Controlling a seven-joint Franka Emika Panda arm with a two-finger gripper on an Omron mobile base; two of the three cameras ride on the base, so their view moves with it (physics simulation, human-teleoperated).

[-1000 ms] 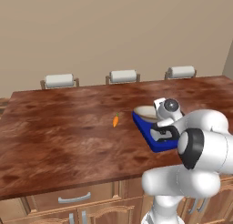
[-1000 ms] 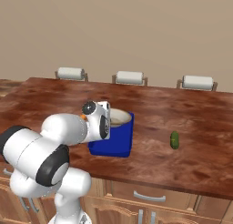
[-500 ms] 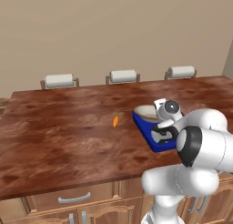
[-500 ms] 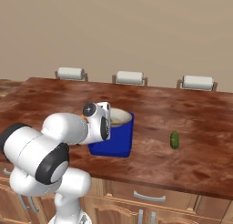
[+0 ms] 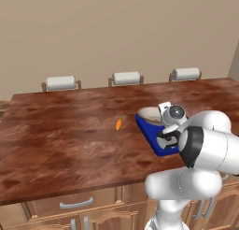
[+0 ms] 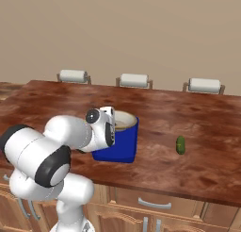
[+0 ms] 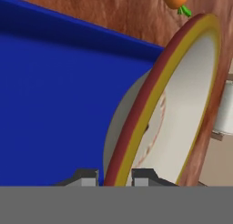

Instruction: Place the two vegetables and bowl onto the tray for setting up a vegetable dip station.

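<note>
Pinching the bowl's [image 7: 182, 104] tan-gold rim, my gripper [image 7: 113, 176] has one fingertip on each side of it, over the blue tray [image 7: 54, 95]. From the base cameras I see the bowl at the tray's far end, the carrot [image 5: 118, 124] left of it, the cucumber [image 6: 180, 145] well right.

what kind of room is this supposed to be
Most likely a rendered kitchen or dining area: a long wood-grain counter with drawers and cabinet doors beneath it, stools lined up along the far side, and a bowl on a blue tray.
</note>
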